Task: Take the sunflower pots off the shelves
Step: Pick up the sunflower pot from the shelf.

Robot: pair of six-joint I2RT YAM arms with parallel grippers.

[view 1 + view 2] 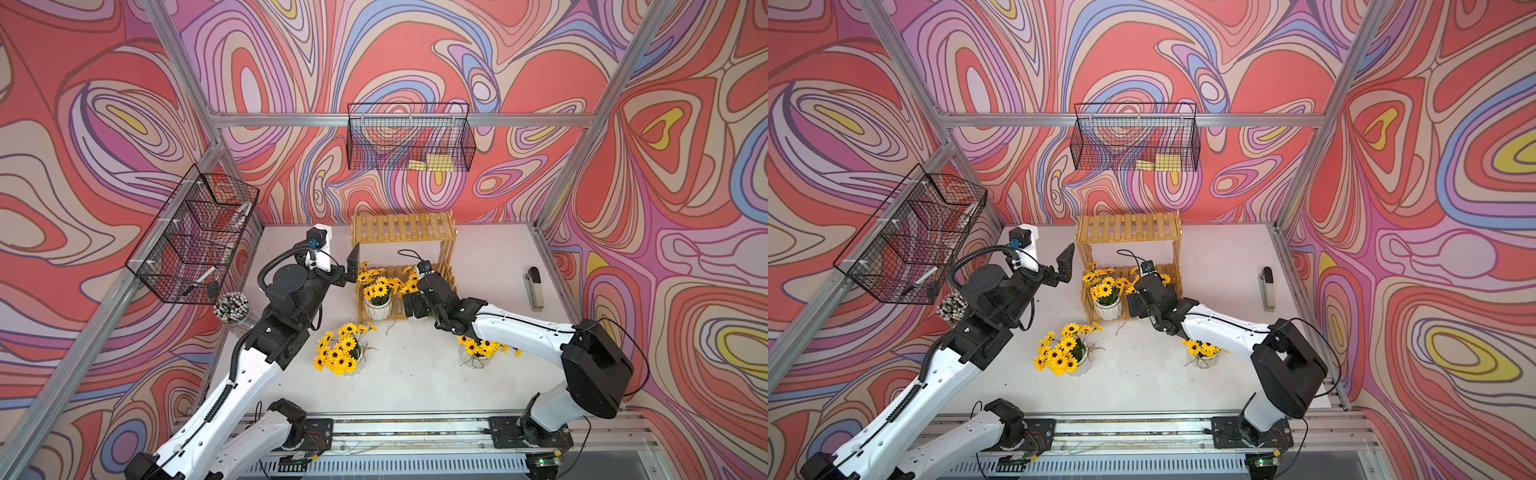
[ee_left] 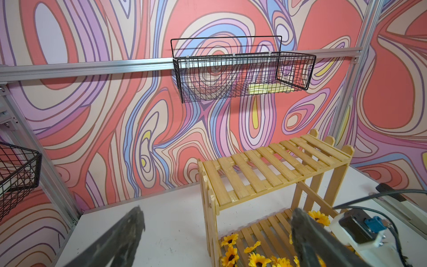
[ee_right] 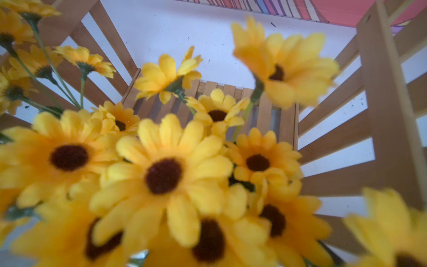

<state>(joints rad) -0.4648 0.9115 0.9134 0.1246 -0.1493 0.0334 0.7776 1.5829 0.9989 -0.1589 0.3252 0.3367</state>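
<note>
The shelves stand at the back of the tabletop, against the patterned wall; the top tier is bare; the lower tier carries two sunflower pots. The left-hand lower-tier pot stands upright at the front edge, its white ribbed body plain in both top views. The right-hand lower-tier pot is largely covered by the right gripper, and only its blooms show. Two further pots are off the rack: the centre pot stands on the tabletop in front of the shelves; the right tabletop pot sits partly beneath the right forearm. The left gripper hangs just beside the rack's left side panel with its fingers spread wide and nothing between them. The right gripper is at the front of the lower tier, over the right-hand pot. The right wrist view is filled with blurred sunflowers and shows no fingers; they stand wide apart, and contact with the pot cannot be told. A stapler lies near the right edge of the tabletop; a cup of pencils stands at the left edge; a back wire basket and a side wire basket hang from the frame.
</note>
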